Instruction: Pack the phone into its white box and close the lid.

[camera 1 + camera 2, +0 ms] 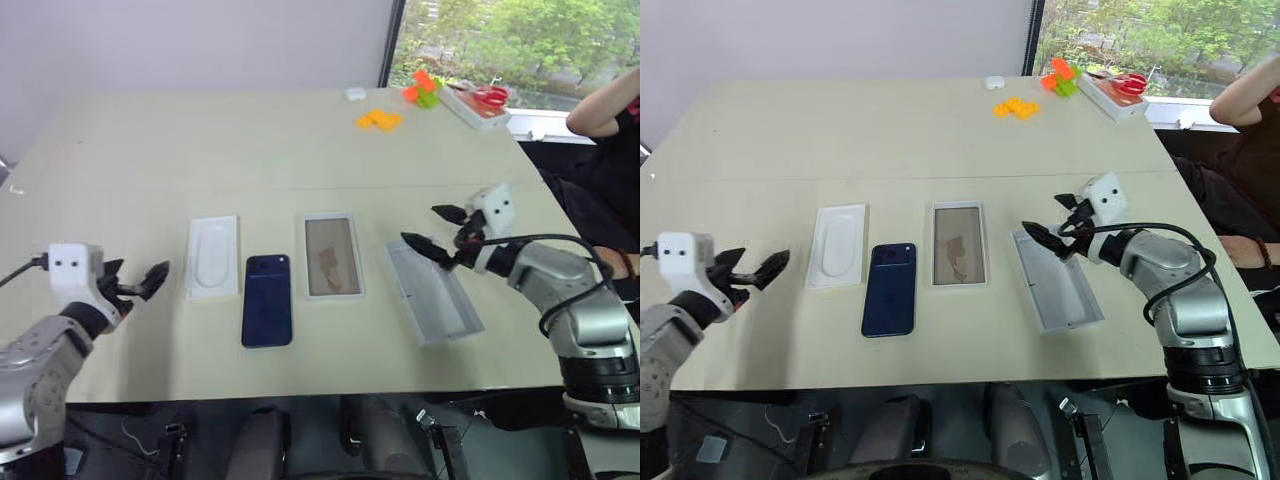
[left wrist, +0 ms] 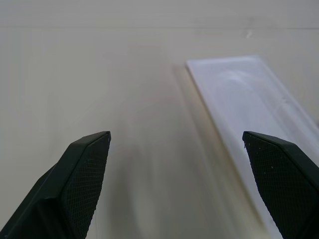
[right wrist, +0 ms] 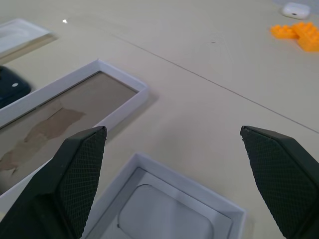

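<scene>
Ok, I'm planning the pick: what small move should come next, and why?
Probably bring the open left hand toward the phone: it lies flat on the table beside the empty white box, and neither hand holds anything.

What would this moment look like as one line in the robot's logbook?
phone: on table, unpacked | white box: empty | lid: off, beside box | left gripper: open | right gripper: open, over lid

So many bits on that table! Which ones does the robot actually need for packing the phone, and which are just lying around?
Needed:
- the phone, lying flat
- the white box with the tan floor, beside it
- the lid, open side up

Lying about:
- white insert with an oval recess
- orange blocks
- orange and green blocks
- tray with red scissors
- small white case
</scene>
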`<control>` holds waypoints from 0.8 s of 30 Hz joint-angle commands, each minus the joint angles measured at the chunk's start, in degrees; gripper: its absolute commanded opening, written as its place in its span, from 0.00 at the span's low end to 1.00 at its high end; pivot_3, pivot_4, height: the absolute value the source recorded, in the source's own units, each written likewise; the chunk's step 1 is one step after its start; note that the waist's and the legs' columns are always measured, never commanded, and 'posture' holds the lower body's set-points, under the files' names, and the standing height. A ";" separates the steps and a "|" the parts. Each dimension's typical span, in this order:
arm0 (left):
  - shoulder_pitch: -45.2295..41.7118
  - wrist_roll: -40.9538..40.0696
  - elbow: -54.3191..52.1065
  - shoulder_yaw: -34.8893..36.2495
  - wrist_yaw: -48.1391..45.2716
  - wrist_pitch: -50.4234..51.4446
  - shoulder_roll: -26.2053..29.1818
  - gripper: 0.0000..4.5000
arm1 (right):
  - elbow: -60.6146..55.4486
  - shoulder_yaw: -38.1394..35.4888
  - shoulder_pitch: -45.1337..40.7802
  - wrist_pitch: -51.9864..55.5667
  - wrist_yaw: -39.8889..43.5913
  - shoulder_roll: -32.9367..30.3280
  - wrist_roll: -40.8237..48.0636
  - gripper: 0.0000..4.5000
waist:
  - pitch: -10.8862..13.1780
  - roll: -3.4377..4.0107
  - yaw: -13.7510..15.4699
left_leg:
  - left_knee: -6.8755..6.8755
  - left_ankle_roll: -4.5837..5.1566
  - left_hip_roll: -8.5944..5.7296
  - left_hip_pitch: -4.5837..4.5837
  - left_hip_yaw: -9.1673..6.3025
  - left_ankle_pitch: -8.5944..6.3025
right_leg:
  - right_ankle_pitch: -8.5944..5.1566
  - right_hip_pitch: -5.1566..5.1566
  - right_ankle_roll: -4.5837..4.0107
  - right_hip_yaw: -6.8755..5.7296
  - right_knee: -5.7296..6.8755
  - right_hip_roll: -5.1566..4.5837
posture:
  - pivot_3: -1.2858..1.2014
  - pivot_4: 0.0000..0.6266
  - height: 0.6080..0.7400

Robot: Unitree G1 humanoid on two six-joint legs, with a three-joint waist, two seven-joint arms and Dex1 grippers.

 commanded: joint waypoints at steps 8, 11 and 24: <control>-3.33 -12.99 -5.02 3.29 8.31 19.67 -2.61 0.99 | -14.89 6.78 -0.10 3.42 -0.13 3.18 2.51 1.00 | 0.01 -0.01 0.31 | 0.53 0.00 -0.02 -0.06 -0.16 0.00 | -0.04 -0.01 -0.01 -0.06 0.51 0.04 | 0.52 0.24 1.00; -6.05 -18.47 -3.49 6.59 11.17 30.75 -3.06 0.99 | -15.21 7.25 0.00 3.76 -0.59 3.33 1.85 1.00 | 0.00 -0.02 0.17 | 0.77 0.00 -0.02 -0.01 -0.16 0.00 | -0.25 0.11 0.05 -0.06 0.55 0.05 | 0.52 0.24 1.00; -17.21 -22.45 1.10 12.38 16.43 46.95 -12.06 0.99 | -17.12 8.78 1.43 2.56 3.12 0.31 1.07 1.00 | -0.01 -0.01 0.40 | 0.76 0.00 -0.15 0.02 -0.20 0.00 | -0.19 0.18 -0.14 -0.06 0.58 -0.01 | 0.52 0.24 1.00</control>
